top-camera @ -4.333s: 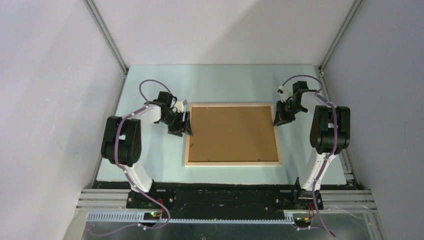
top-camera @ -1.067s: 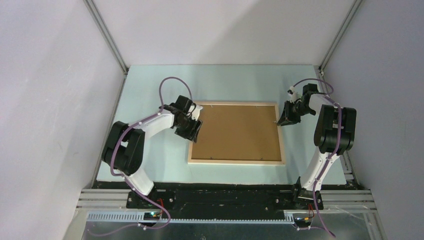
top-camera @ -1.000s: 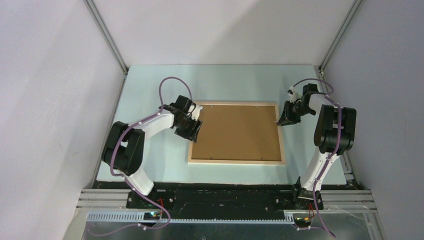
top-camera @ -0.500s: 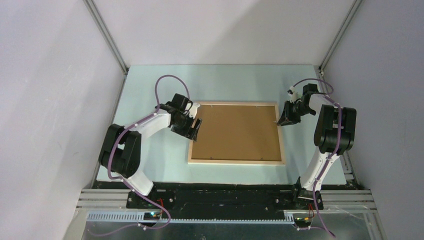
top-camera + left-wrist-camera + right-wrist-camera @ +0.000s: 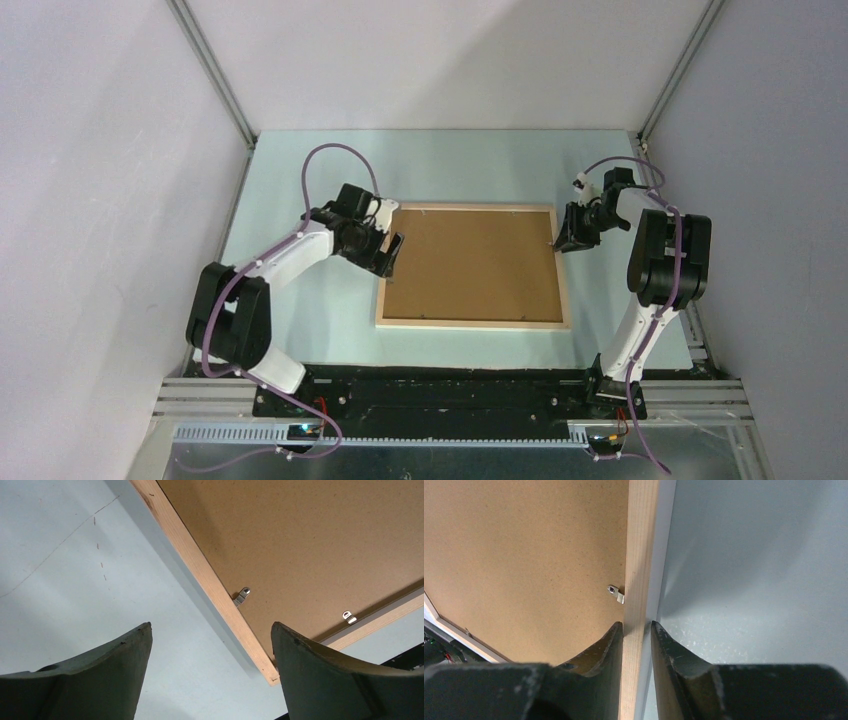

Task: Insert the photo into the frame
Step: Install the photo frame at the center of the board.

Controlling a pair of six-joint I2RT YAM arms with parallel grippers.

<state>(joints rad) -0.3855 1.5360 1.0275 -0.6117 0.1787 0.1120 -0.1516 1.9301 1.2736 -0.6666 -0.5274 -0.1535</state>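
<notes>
Frame (image 5: 639,555) rail is sitting between your right gripper (image 5: 636,630) fingers; can't tell if pinching. Left gripper (image 5: 210,630) is hovering spread wide over the opposite rail.

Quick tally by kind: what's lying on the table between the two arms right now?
Pale wood rectangular picture frame: 1
Plain brown backing board, seated inside that frame: 1
Photo print: 0 in view
Total: 2
</notes>
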